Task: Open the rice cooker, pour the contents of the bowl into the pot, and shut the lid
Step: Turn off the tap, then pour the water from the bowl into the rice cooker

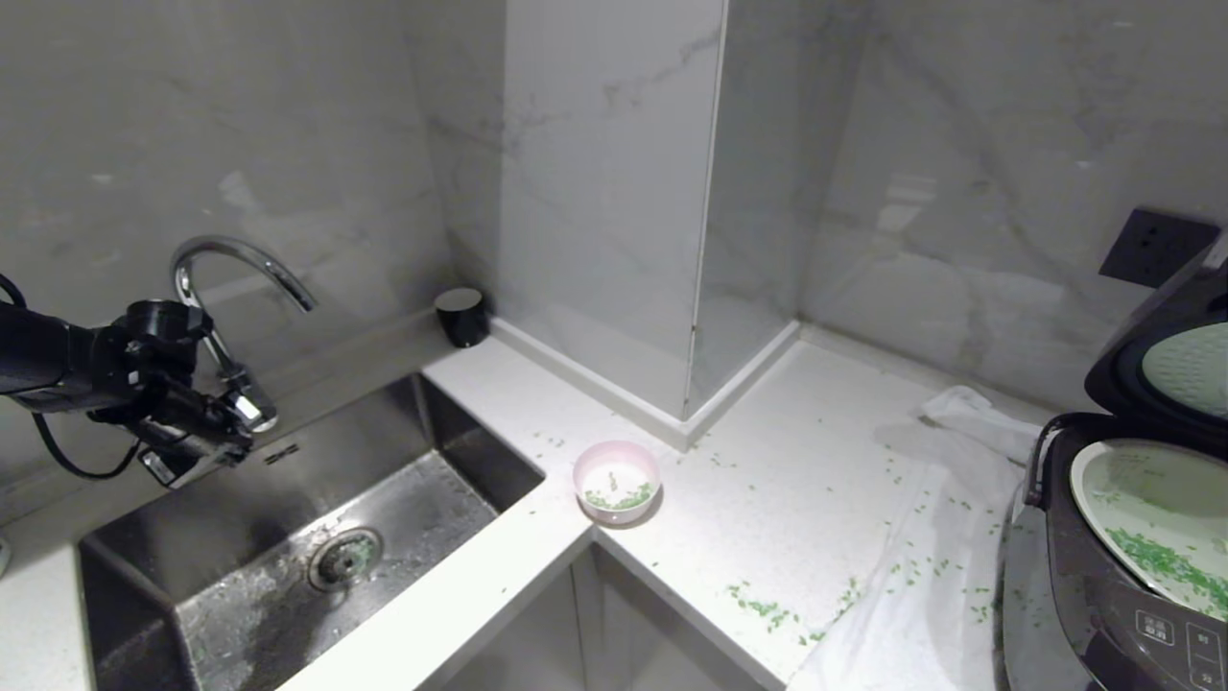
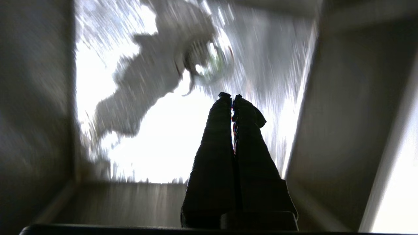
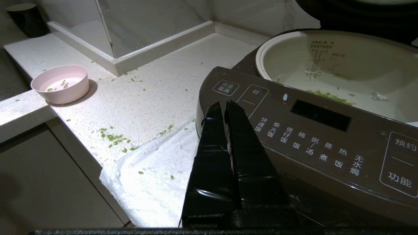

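The rice cooker (image 1: 1103, 614) stands at the right edge of the counter with its lid (image 1: 1180, 355) swung up. Green contents (image 1: 1166, 566) lie in the white pot (image 1: 1142, 489). The pink bowl (image 1: 616, 483) sits upright on the counter by the sink corner, with a few green bits inside. My left gripper (image 1: 230, 441) hangs shut and empty over the sink, far from the bowl; its wrist view shows the fingers (image 2: 231, 96) pressed together above the drain. My right gripper (image 3: 222, 102) is shut and empty, low in front of the cooker's button panel (image 3: 294, 130), with the pot (image 3: 326, 65) and bowl (image 3: 60, 83) beyond.
A steel sink (image 1: 288, 537) with a curved faucet (image 1: 235, 264) fills the left. A black cup (image 1: 461, 315) stands in the back corner beside a marble pillar. A white towel (image 1: 921, 576) lies under the cooker. Green bits (image 1: 763, 609) are scattered over counter and towel.
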Tool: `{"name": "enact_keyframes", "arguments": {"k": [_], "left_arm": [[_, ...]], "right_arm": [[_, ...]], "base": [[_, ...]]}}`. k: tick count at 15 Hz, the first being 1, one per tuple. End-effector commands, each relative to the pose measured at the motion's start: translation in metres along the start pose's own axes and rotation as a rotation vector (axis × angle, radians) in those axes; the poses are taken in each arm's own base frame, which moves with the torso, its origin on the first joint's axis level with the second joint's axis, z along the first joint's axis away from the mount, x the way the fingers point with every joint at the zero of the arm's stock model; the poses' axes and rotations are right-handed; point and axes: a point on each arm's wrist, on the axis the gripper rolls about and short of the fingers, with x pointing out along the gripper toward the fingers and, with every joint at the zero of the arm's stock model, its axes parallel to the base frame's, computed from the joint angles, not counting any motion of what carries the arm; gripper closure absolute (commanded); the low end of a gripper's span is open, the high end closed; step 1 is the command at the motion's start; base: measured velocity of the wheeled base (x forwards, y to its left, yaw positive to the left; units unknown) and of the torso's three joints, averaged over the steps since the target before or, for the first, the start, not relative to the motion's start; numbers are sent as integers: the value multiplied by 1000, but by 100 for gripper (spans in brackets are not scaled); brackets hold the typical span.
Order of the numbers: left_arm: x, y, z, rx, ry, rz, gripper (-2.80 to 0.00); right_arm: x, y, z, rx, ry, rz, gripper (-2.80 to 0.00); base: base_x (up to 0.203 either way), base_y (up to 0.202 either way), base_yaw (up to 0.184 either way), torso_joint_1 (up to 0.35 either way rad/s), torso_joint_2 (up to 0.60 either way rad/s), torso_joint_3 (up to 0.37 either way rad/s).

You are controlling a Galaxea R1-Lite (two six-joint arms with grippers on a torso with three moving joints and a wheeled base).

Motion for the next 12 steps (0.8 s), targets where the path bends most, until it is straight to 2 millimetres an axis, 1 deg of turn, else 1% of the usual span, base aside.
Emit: {"name": "enact_keyframes", "arguments": {"k": [1, 2, 3, 4, 6, 8, 9, 10, 12], "left_arm": [[-54, 2, -37, 99, 9, -86, 0], [-72, 5, -56, 162, 7, -138, 0], [-84, 7, -71, 211, -3, -183, 0], [-102, 8, -86, 261, -34, -246, 0], [-136, 11, -111, 351, -79, -361, 0], [-162, 18, -134, 438, -92, -454, 0], [-173, 23, -144, 496, -103, -493, 0], [-180, 27, -151, 566, -131, -521, 0], [-201, 34, -161, 637, -215, -613, 0]], "right_arm": [[0, 0, 0, -1, 0, 0, 0], [0, 0, 0, 0, 0, 0, 0], [0, 0, 0, -1, 0, 1, 0], [0, 0, 0, 0, 0, 1, 0], [0, 0, 0, 0, 0, 0, 0], [0, 0, 0, -1, 0, 0, 0], [0, 0, 0, 0, 0, 1, 0], [0, 0, 0, -1, 0, 0, 0], [0, 0, 0, 0, 0, 0, 0]], "base": [[0, 0, 0, 0, 0, 0], [0, 0, 0, 0, 0, 0], [0, 0, 0, 0, 0, 0], [0, 0, 0, 0, 0, 0], [0, 0, 0, 0, 0, 0], [0, 0, 0, 0, 0, 0], [0, 0, 0, 0, 0, 0], [0, 0, 0, 0, 0, 0], [0, 0, 0, 0, 0, 0]]}}
